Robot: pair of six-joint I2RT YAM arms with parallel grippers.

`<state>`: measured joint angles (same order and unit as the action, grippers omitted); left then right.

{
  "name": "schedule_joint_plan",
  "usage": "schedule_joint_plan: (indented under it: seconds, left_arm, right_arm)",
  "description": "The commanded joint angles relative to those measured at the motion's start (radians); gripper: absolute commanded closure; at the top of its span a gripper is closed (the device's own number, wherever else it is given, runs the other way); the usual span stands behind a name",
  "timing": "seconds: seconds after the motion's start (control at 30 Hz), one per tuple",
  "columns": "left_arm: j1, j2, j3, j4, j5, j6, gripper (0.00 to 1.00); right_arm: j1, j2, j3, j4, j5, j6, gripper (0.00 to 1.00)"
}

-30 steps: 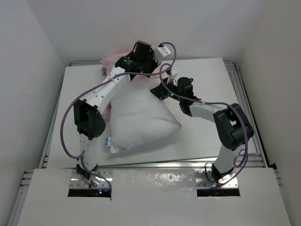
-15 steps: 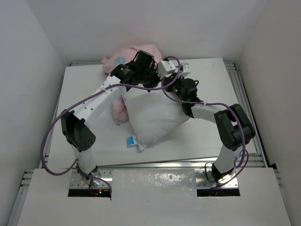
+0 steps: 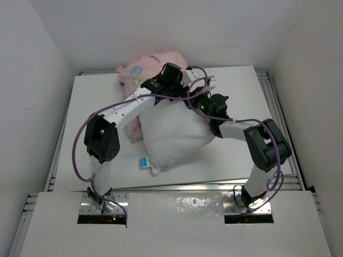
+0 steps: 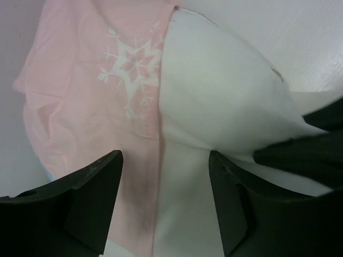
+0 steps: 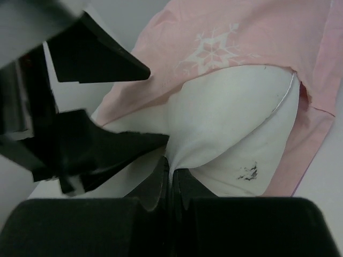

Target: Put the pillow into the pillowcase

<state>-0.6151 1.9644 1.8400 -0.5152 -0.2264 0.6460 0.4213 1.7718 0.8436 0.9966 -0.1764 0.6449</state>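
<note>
pillow position: pillow [image 3: 171,131] lies mid-table, mostly on the bare table [image 3: 236,155], with its far end under both wrists.
pillow axis: the long axis runs diagonally, near-left to far-right. The tag [image 3: 144,162] corner points near-left toward the left arm's base. The opposite end points at the far edge and the pillowcase.
pillowcase: pillowcase [image 3: 153,63] is bunched at the far edge, pale pink side up, with a white snowflake [image 4: 131,67] print showing. A fold of it also lies along the pillow's left flank.
contact: the pillow's far end touches the pink cloth. In the right wrist view pink borders its far and right sides. Cannot tell if the corner is inside the opening.
left gripper: left gripper [image 4: 163,166] has its jaws apart with nothing pinched, straddling the line where pillow meets pillowcase.
right gripper: right gripper [image 5: 170,174] has its jaws together, clamped on a pinch of pillow fabric near the far end. The fabric is drawn into a ridge at the tips.
in the way: both grippers crowd the same corner, just beside each other. The left fingers [image 5: 102,142] cut across the right wrist view.
other: dark smudge [image 5: 247,171] on the pillow near the pink edge.
</note>
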Motion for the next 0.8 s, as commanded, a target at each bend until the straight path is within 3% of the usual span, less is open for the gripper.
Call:
schedule_joint_plan:
  seconds: [0.0, 0.2, 0.33, 0.47, 0.57, 0.67, 0.7, 0.77]
  left_arm:
    - [0.037, 0.022, -0.002, 0.121, -0.068, 0.001, 0.39]
    - [0.077, 0.036, 0.001, 0.231, -0.152, -0.016, 0.52]
    - [0.084, 0.056, -0.016, 0.248, -0.172, 0.015, 0.56]
    - [0.083, 0.068, -0.033, 0.231, -0.127, 0.015, 0.75]
    - [0.083, 0.054, -0.045, 0.199, -0.029, -0.020, 1.00]
    - [0.083, 0.011, -0.015, 0.118, 0.166, -0.072, 1.00]
    - [0.083, 0.002, 0.005, 0.048, 0.306, -0.088, 1.00]
    - [0.065, -0.018, 0.082, -0.046, 0.454, -0.135, 1.00]
  right_arm:
    - [0.010, -0.078, 0.009, 0.126, -0.084, 0.019, 1.00]
    - [0.010, -0.083, -0.003, 0.131, -0.118, 0.027, 1.00]
    - [0.010, -0.081, -0.008, 0.131, -0.123, 0.033, 1.00]
    - [0.010, -0.074, 0.000, 0.120, -0.114, 0.033, 1.00]
    - [0.010, -0.058, 0.029, 0.082, -0.115, 0.029, 1.00]
    - [0.010, -0.034, 0.066, 0.091, -0.136, 0.038, 1.00]
    - [0.010, -0.032, 0.075, 0.097, -0.152, 0.039, 1.00]
    - [0.028, -0.044, 0.107, 0.094, -0.156, 0.007, 1.00]
